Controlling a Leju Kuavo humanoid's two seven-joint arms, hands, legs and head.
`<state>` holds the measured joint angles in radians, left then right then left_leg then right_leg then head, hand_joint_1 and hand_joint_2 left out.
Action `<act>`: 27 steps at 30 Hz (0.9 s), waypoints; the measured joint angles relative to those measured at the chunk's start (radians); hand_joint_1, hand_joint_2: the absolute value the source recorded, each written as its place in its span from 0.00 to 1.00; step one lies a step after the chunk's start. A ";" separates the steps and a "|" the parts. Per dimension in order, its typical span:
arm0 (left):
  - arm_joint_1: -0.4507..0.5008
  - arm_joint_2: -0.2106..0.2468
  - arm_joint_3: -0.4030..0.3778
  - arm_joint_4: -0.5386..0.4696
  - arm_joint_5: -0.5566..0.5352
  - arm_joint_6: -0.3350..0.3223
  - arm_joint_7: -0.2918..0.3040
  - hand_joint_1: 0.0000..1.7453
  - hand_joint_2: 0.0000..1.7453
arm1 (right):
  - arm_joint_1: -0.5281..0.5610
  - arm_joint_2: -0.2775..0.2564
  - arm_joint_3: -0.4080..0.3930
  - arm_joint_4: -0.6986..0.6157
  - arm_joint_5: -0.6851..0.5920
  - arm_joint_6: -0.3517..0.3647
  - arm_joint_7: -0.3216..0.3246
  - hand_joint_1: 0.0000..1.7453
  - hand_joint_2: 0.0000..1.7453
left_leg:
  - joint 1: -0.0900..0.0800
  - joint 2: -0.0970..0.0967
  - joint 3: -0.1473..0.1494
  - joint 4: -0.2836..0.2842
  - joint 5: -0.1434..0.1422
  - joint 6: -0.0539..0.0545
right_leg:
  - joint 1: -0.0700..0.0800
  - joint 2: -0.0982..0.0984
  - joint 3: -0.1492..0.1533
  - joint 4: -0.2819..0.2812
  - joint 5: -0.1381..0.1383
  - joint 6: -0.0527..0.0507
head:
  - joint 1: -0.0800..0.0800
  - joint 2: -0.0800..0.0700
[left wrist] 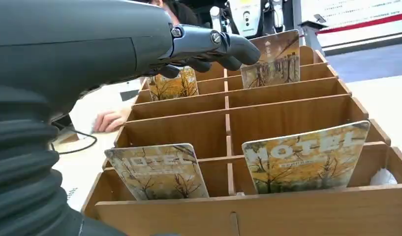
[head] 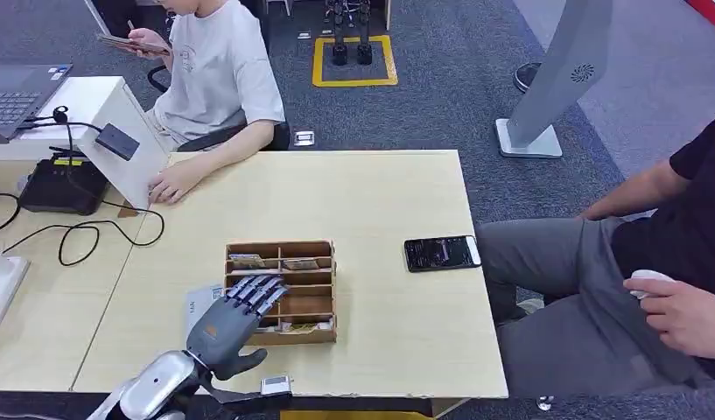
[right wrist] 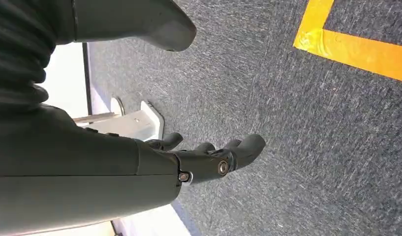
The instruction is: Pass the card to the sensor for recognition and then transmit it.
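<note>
Even, bright indoor light from overhead; I see soft shadows only, under my left hand (head: 234,319) on the table (head: 397,324). Head view sharp, no glare. Left wrist view: near hand cover blurred, background overexposed. Right wrist view slightly soft, white patch blown out.

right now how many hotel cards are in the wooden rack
4 visible in the wooden rack: two near-row cards, two far-row cards. The left hand may hide more.
</note>
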<state>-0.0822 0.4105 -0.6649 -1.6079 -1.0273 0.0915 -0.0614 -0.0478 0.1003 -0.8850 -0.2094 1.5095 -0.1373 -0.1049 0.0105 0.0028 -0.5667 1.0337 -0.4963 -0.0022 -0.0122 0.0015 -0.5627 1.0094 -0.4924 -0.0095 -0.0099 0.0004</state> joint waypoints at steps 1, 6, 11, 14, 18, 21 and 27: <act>0.001 -0.001 0.002 0.000 0.000 0.001 0.000 0.00 1.00 | 0.000 0.000 -0.001 0.000 0.000 0.000 0.000 0.00 1.00 | 0.000 0.000 0.000 0.000 0.000 0.000 | 0.000 0.000 0.000 0.000 0.000 0.000 | 0.000 0.000; 0.001 -0.008 0.011 0.001 -0.035 0.009 0.013 0.00 1.00 | 0.000 0.000 -0.003 0.000 0.001 0.000 0.000 0.00 1.00 | 0.000 0.000 0.000 0.000 0.000 0.000 | 0.000 0.000 0.000 0.000 0.000 0.000 | 0.000 0.000; 0.001 -0.012 0.013 0.004 -0.042 0.013 0.017 0.00 1.00 | 0.000 0.000 -0.005 0.000 0.002 0.000 -0.001 0.00 1.00 | 0.000 0.000 0.000 0.000 0.000 0.000 | 0.000 0.000 0.000 0.000 0.000 0.000 | 0.000 0.000; 0.001 -0.014 0.013 0.005 -0.042 0.013 0.018 0.00 1.00 | 0.000 0.000 -0.005 0.000 0.002 0.000 -0.001 0.00 1.00 | 0.000 0.000 0.000 0.000 0.000 0.000 | 0.000 0.000 0.000 0.000 0.000 0.000 | 0.000 0.000; 0.001 -0.014 0.015 0.005 -0.042 0.013 0.018 0.00 1.00 | 0.000 0.000 -0.005 0.000 0.003 0.000 -0.001 0.00 1.00 | 0.000 0.000 0.000 0.000 0.000 0.000 | 0.000 0.000 0.000 0.000 0.000 0.000 | 0.000 0.000; 0.001 -0.014 0.015 0.005 -0.042 0.013 0.018 0.00 1.00 | 0.000 0.000 -0.005 0.000 0.004 -0.001 -0.001 0.00 1.00 | 0.000 0.000 0.000 0.000 0.000 0.000 | 0.000 0.000 0.000 0.000 0.000 0.000 | 0.000 0.000; 0.001 -0.014 0.016 0.008 -0.042 0.013 0.018 0.03 1.00 | 0.000 0.000 -0.005 0.000 0.006 -0.001 -0.003 0.00 1.00 | 0.000 0.000 0.000 0.000 0.000 0.000 | 0.000 0.000 0.000 0.000 0.000 0.000 | 0.000 0.000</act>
<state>-0.0814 0.3960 -0.6493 -1.5996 -1.0693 0.1041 -0.0431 -0.0479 0.1003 -0.8900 -0.2094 1.5156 -0.1385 -0.1076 0.0105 0.0028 -0.5666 1.0337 -0.4963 -0.0022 -0.0122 0.0015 -0.5627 1.0094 -0.4924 -0.0095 -0.0099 0.0004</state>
